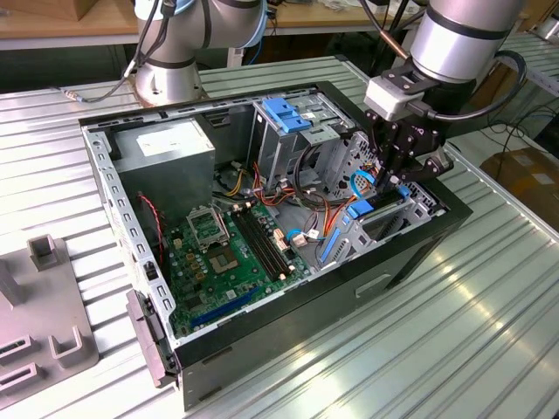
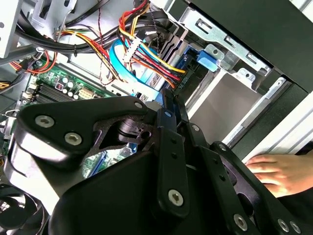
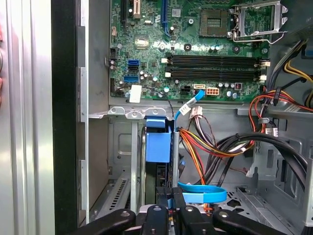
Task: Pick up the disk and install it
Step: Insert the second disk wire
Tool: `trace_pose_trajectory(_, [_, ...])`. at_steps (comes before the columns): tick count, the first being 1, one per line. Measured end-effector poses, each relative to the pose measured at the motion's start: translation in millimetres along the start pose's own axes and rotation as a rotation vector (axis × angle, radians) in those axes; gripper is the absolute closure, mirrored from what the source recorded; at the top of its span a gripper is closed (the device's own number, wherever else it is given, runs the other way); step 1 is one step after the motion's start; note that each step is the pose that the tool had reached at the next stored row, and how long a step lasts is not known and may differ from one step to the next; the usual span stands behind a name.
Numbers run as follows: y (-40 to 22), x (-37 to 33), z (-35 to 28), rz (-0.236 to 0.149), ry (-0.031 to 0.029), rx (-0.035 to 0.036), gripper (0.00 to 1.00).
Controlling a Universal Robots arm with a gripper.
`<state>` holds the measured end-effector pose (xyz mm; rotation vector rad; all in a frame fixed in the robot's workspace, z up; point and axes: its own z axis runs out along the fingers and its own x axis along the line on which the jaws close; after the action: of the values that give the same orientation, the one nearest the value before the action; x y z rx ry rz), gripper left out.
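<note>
In the first wrist view the gripper sat nearest, its black fingers drawn narrow and clamped on the disk. The disk stood on edge, with its blue rail facing the camera and its dark body below the rail. A grey metal bay wall stood close beside one face of the disk, leaving only a thin gap. On the other face a looped flat blue cable and a bundle of red, yellow and black wires crowded in, close to the rail. Beyond the disk's far edge a metal bracket crossed the bay, and past that lay the green motherboard, flat and open.

In the second wrist view the fingers met on a thin blue edge. A person's hand rested just outside the black edge of the case.

In the exterior view the gripper hung inside the computer case. It was at the corner toward the exterior view's right, among the cables and just above the low drive bay. Farther in, the motherboard took up the middle of the case floor. The tall drive cage with its blue latch and the grey power supply stood along the far wall. The case lay on a ribbed metal table with bare room toward the exterior view's right. A grey fixture sat well apart from the case, toward the exterior view's left.
</note>
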<state>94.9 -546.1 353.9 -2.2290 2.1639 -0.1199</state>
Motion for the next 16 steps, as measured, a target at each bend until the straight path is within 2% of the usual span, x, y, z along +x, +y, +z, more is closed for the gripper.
trace_pose_trajectory(4, [0.0, 1.2, 0.0, 0.000, -0.0057, 0.0001, 0.84])
trace_pose_trajectory(6, [0.1, 2.8, 0.1, 0.001, -0.0122, 0.0003, 0.84])
trace_pose_trajectory(9, [0.1, 5.0, 0.1, 0.002, -0.0252, 0.0007, 0.84])
trace_pose_trajectory(11, [0.2, 7.3, 0.2, 0.003, -0.0396, 0.0012, 0.84])
trace_pose_trajectory(14, [0.2, 8.5, 0.2, 0.004, -0.0448, 0.0013, 0.84])
trace_pose_trajectory(16, [0.3, 10.9, 0.3, 0.004, -0.0521, 0.0015, 0.84])
